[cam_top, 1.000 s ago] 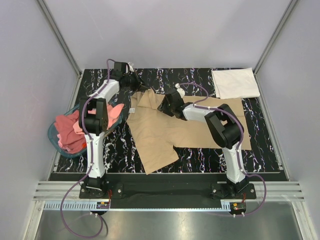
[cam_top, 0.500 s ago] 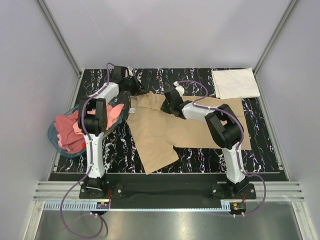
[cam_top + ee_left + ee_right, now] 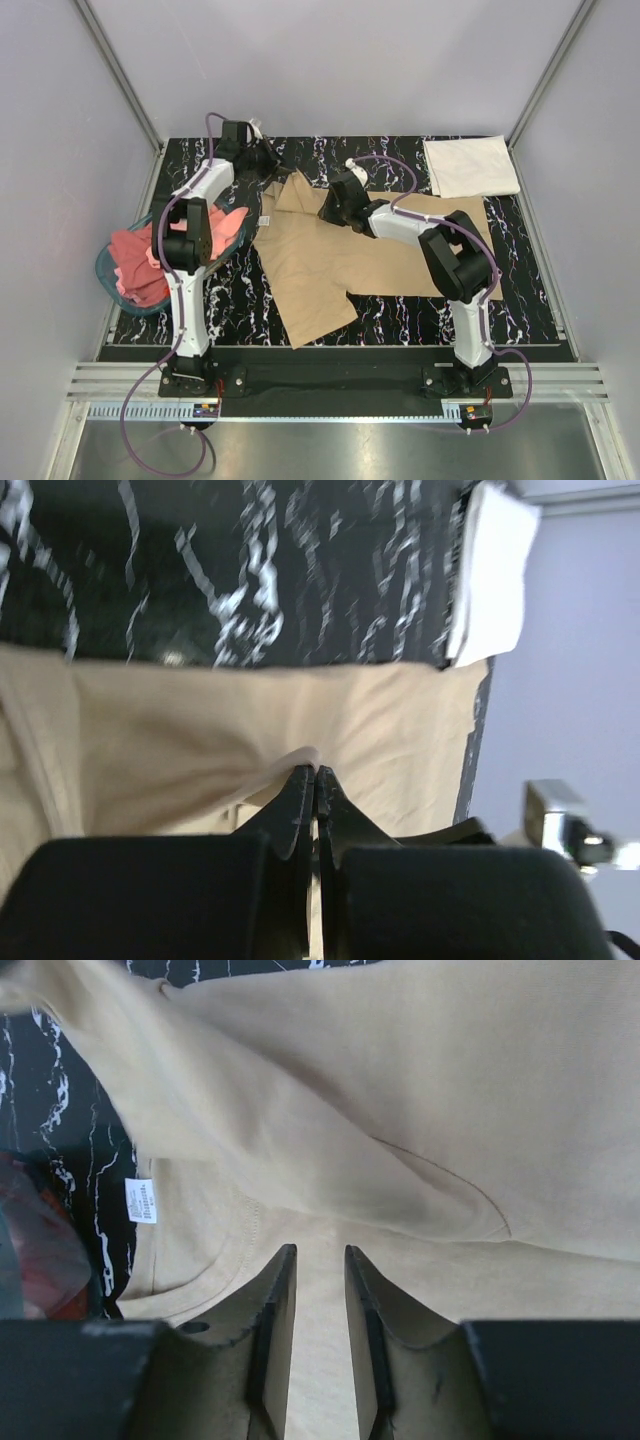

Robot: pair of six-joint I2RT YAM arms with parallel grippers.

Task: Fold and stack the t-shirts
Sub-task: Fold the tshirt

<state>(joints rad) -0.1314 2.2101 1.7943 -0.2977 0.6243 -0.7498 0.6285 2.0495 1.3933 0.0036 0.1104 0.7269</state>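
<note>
A tan t-shirt (image 3: pixel 330 255) lies spread on the black marbled table, its white neck label (image 3: pixel 141 1201) showing by the collar. My left gripper (image 3: pixel 279 169) is at the shirt's far left corner, shut on a raised fold of tan cloth (image 3: pixel 300 758). My right gripper (image 3: pixel 320 1252) sits just right of the collar, jaws open a finger's width, with flat tan fabric under the gap. A folded white t-shirt (image 3: pixel 470 165) lies at the far right. Pink and red t-shirts (image 3: pixel 140 262) are heaped in the basket.
A translucent blue basket (image 3: pixel 108 270) stands at the table's left edge, close to the left arm. Grey walls with metal rails close in the table on three sides. The arms' bases stand at the near edge.
My left gripper has hardly moved, still holding the tan shirt's far left corner up in a peak. My right gripper stays near the collar, shifted slightly.
</note>
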